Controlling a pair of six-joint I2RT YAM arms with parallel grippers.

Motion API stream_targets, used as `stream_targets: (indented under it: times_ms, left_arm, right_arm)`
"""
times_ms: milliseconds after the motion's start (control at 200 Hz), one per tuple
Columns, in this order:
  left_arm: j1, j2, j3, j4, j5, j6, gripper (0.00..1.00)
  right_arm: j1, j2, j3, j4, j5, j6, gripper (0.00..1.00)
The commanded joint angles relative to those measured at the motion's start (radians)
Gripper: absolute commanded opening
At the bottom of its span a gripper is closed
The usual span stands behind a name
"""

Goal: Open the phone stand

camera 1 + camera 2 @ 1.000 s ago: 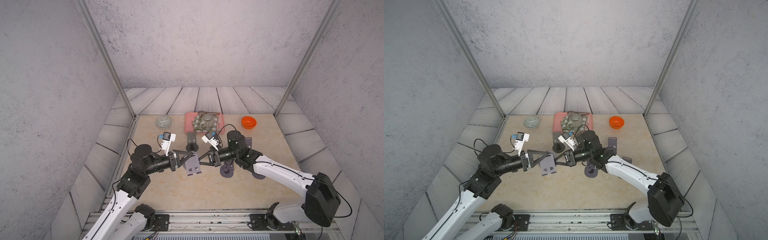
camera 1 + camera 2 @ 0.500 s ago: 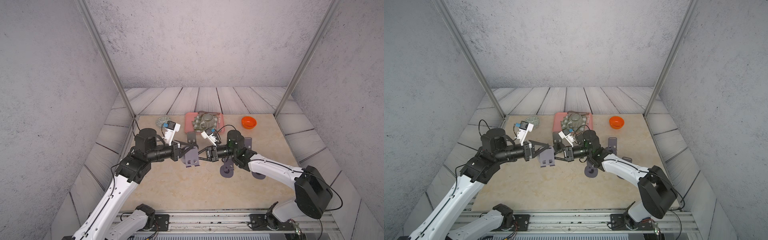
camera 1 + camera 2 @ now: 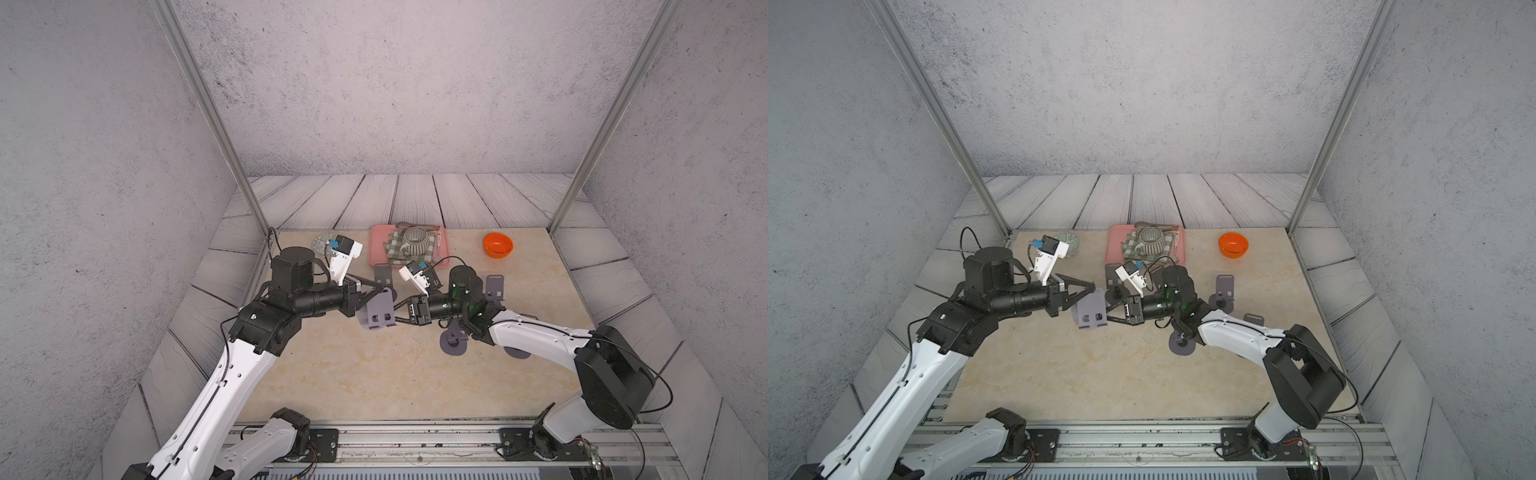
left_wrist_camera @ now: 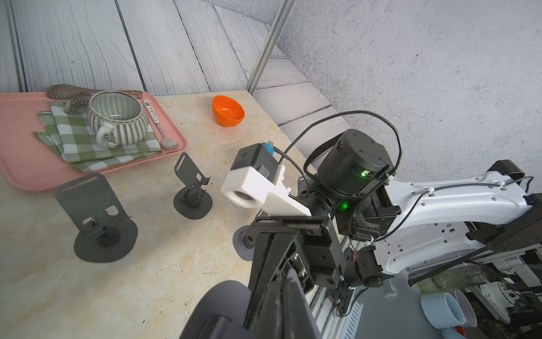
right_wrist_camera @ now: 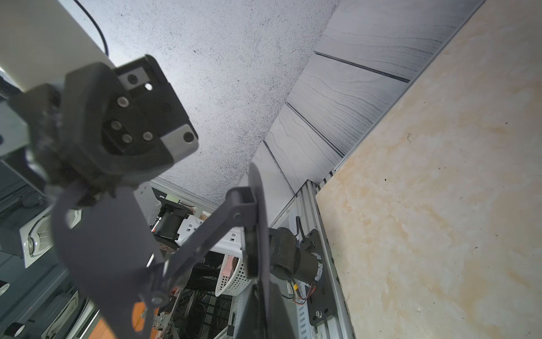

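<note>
Though pale, a marbled tabletop (image 3: 374,382) below the phone stand (image 3: 380,311), grey-walled.

Near tabletop (image 3: 353,374): unobstructed. Centre: held phone stand (image 3: 378,313) bars passage. Far: pink tray (image 3: 377,251), orange bowl (image 3: 497,245). Right: dark stand (image 3: 494,286).

The phone stand (image 3: 380,313) between the black left hand (image 3: 380,288) and black right hand (image 3: 397,311) was dull greyish purple. Beyond them, the tray (image 3: 377,249) was pink, its cloth (image 3: 392,251) green-and-white checked, the cup (image 3: 417,241) grey with pale stripes. Past the right hand, the bowl (image 3: 497,244) was plain orange. The surface (image 3: 374,374) was cream, marbled tan.
</note>
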Motion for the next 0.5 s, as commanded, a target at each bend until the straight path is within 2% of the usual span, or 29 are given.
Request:
stream_targets:
  times_ms: [0,305,400,495]
  left_arm:
    - [0.075,-0.045,0.163,0.388,-0.145,0.069,0.00]
    - [0.092,-0.010,0.302,0.296,-0.202,0.270,0.00]
    - [0.092,-0.001,0.330,0.275,-0.190,0.319,0.00]
    - [0.091,-0.005,0.324,0.249,-0.111,0.344,0.00]
  right_arm:
    - [0.019,0.087,-0.125,-0.332,-0.039,-0.023,0.00]
    - [0.026,0.101,-0.139,-0.330,-0.039,-0.022,0.00]
    - [0.026,0.105,-0.138,-0.332,-0.036,-0.020,0.00]
    - [0.025,0.108,-0.127,-0.330,-0.030,-0.017,0.00]
